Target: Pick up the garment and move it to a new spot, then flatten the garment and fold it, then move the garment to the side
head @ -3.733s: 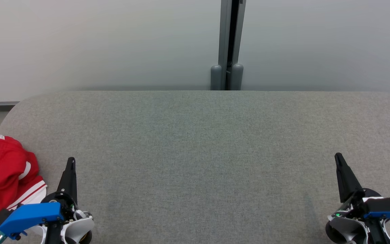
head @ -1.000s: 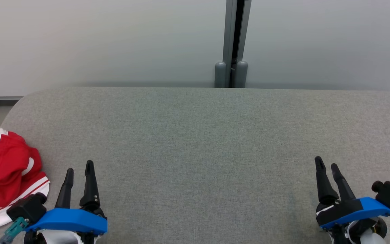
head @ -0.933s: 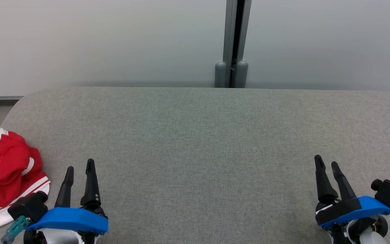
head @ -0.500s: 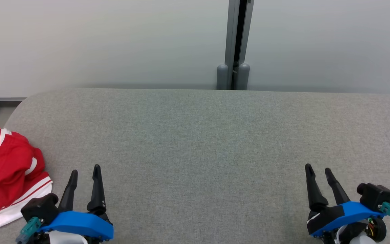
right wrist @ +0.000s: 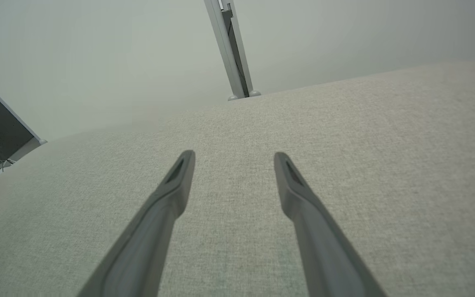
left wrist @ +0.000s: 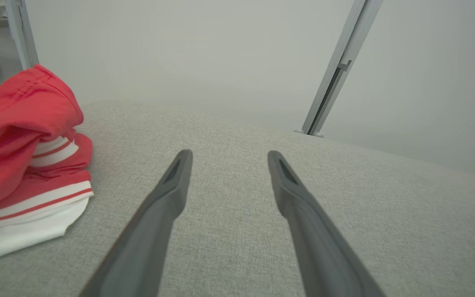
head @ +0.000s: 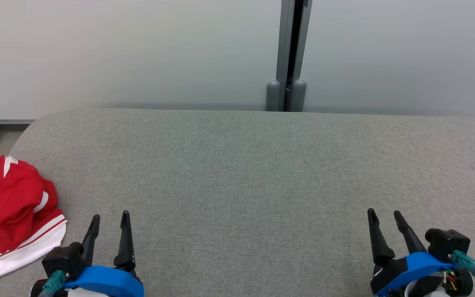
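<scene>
Just left of my left gripper, spread and empty, I see the crumpled red-and-white fabric garment; my right gripper, also spread, sits well apart.

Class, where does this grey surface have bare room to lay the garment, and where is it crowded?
Bare: grey surface between left hand and right hand, back to the post. Crowded: the left end, under the red garment.

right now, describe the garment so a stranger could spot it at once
A grey fabric surface runs along a pale wall. At its left end, beside the left gripper, lies a crumpled garment. Only it is bright red with white stripes.
</scene>
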Robot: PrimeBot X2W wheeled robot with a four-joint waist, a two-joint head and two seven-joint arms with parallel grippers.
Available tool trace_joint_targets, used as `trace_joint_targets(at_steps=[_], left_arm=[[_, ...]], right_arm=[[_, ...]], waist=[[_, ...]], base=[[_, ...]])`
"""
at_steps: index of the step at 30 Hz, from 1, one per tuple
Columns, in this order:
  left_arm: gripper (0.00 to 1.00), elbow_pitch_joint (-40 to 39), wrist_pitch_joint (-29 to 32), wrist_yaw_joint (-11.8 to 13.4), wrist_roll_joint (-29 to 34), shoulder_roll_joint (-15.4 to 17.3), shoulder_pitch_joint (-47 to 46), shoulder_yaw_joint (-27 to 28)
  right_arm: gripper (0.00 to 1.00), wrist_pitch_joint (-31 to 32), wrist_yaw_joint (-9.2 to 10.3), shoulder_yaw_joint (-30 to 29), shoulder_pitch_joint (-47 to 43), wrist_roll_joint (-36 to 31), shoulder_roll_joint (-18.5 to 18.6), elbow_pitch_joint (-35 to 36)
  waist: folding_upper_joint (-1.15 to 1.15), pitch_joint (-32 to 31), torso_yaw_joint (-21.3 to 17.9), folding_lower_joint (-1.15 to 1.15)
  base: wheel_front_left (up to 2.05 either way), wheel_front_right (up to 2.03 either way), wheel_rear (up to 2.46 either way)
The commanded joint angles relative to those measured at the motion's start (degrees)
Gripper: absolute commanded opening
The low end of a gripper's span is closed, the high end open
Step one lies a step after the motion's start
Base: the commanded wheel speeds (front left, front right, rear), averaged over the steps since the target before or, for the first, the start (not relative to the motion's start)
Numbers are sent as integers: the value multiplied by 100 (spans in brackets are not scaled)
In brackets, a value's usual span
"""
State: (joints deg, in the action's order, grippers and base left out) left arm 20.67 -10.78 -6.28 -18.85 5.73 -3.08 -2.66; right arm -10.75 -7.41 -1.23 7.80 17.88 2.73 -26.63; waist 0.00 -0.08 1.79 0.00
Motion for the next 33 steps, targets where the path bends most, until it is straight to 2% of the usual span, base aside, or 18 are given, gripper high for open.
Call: trace_joint_targets(at_steps=[1, 27, 33], left_arm=[[100, -16, -62, 22, 157, 21, 0, -25], [100, 3, -359, 3, 1381, -59, 153, -78], [100, 24, -419, 32, 1612, -79, 150, -32]], right_arm=[[100, -63, -11, 13, -14, -155, 16, 0], [100, -358, -9, -254, -199, -1434, 25, -272], [100, -422, -9, -213, -155, -1747, 26, -355]], waist=[[0, -2, 5, 0], [0, 14, 42, 0], [0, 68, 224, 0]], base=[[0, 0, 0], [0, 0, 0], [0, 0, 0]])
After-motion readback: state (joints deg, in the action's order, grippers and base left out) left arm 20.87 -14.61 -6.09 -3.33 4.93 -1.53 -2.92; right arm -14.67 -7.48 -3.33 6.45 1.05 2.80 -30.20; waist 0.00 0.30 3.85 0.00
